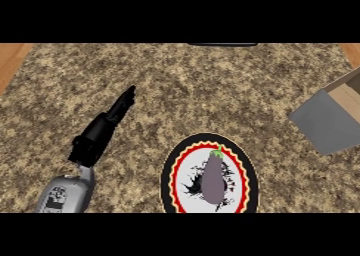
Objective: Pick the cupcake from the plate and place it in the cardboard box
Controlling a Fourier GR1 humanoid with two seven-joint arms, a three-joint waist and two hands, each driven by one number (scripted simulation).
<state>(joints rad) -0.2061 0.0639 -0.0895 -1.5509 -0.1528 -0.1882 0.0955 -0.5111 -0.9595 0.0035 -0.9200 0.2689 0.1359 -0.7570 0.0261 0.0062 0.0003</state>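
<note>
A round plate (175,170) with a black rim, red and yellow rings and a white centre lies at the lower middle of the granite counter. On it lies a long purple thing with a green tip (213,176), shaped like an eggplant; no cupcake shows. The cardboard box (354,94) stands at the right edge, partly cut off, with a grey flap (329,124) folded out toward the plate. My left hand (102,132) is over the counter left of the plate, fingers straight and pointing up and away, holding nothing. My right hand does not show.
A dark flat object (222,44) peeks in at the counter's far edge. Wooden floor shows beyond the counter at the upper left (6,60) and upper right (356,52) corners.
</note>
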